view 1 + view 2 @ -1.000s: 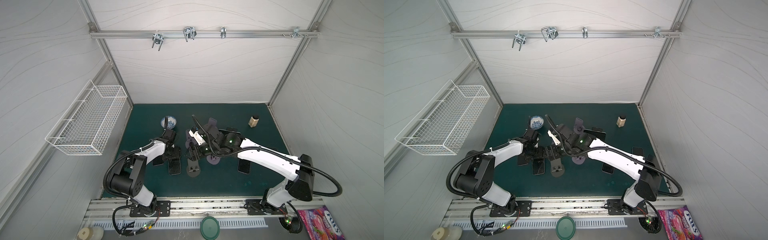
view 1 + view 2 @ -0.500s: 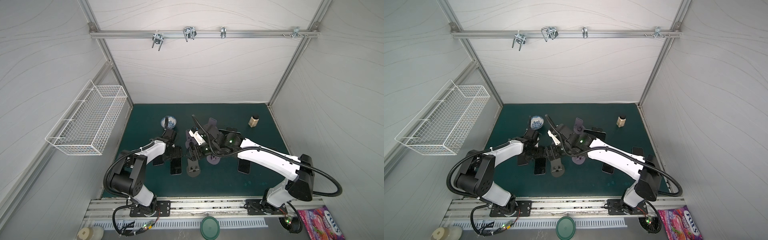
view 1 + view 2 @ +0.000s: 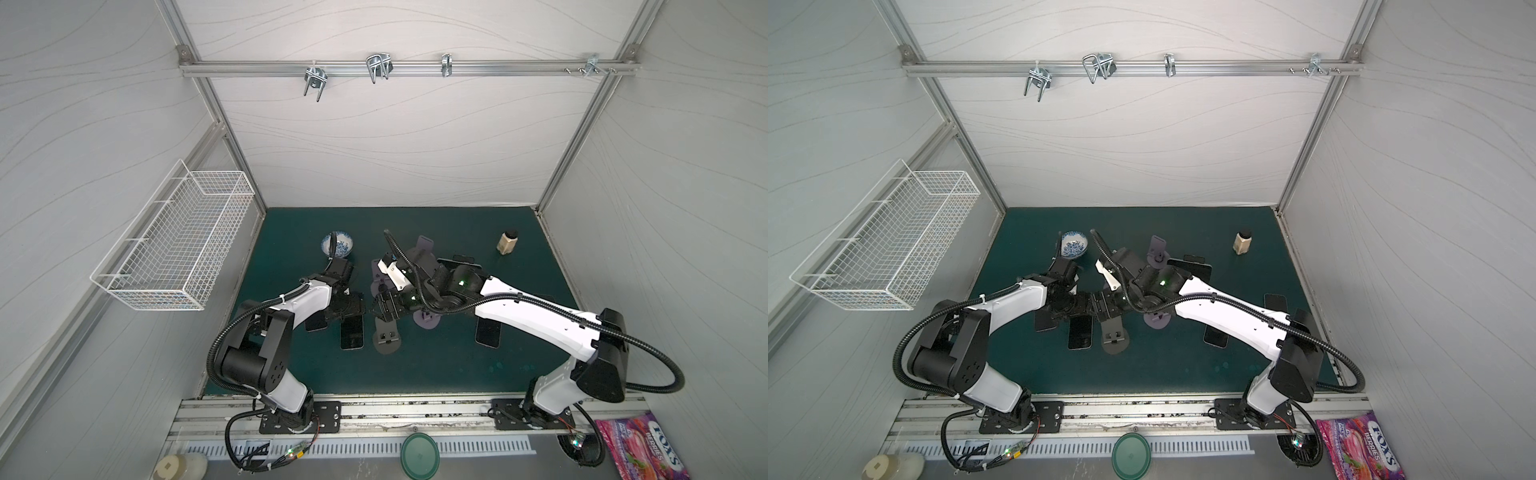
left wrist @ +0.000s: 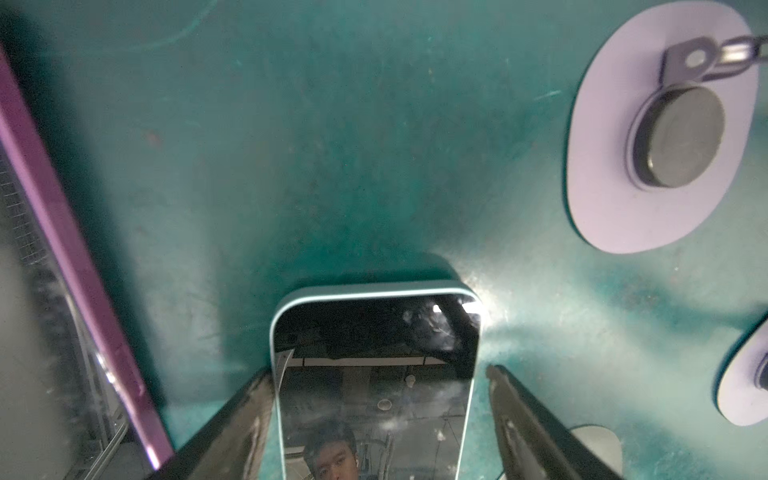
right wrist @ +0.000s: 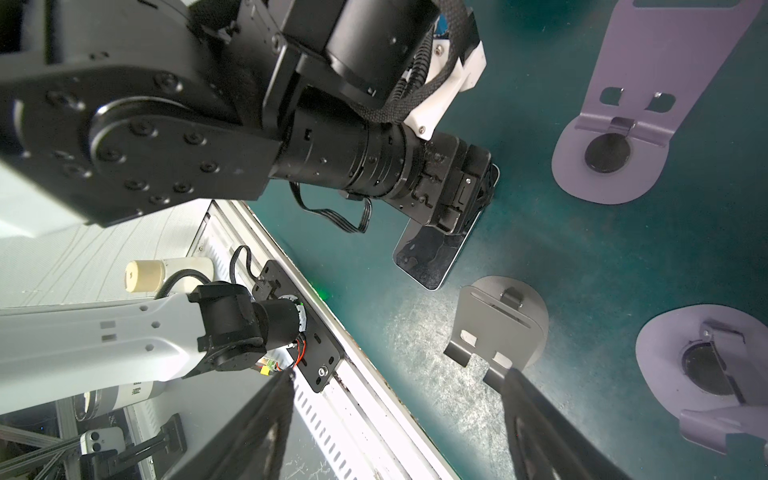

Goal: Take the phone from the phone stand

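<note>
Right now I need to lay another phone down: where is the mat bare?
Bare: the front strip of mat between the gray stand and the front rail, and the back strip behind bowl and jar. Crowded: the middle, with phones and purple stands.

Soft even light filling both top views, walls (image 3: 415, 145) bowing at the edges, phone (image 4: 376, 395) screen mirroring bright glare, purple phone (image 4: 62, 249) blurring close to the lens.

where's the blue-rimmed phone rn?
Blue-rimmed phone lies flat on the green mat, left of centre in both top views, between a purple-edged phone and the grey stand; the left gripper straddles it, jaws open.
</note>
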Robot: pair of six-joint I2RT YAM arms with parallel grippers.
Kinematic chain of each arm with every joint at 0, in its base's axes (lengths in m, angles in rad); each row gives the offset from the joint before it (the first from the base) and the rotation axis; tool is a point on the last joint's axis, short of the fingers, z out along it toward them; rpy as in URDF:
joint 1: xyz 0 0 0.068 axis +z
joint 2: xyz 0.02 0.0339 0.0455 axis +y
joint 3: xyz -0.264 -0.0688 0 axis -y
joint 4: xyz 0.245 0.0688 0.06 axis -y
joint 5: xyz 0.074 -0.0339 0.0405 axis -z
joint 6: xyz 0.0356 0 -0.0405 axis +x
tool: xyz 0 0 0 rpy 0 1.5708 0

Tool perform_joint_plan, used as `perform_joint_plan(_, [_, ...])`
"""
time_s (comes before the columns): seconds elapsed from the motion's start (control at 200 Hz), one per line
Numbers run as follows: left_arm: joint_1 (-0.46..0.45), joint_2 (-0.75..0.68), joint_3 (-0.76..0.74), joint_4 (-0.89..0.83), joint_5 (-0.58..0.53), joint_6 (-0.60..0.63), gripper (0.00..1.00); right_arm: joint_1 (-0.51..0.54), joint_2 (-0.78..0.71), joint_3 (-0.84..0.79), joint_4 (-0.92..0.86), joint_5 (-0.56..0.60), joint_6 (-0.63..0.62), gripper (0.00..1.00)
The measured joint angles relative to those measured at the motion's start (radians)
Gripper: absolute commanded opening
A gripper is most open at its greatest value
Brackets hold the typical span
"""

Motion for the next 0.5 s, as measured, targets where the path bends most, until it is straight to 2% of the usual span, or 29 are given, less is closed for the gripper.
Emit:
perform_joint_plan(0.205, [0.003, -0.03, -0.021, 0.007, -0.023, -0.002, 0.82, 0.0, 0.0, 0.005, -0.032, 0.027, -0.029, 0.81])
perform_joint_plan(0.5, [0.004, -0.216, -0.03, 0.0, -0.103, 0.023, 0.82, -0.069, -0.001, 0.09, -0.108, 0.096, -0.141, 0.83])
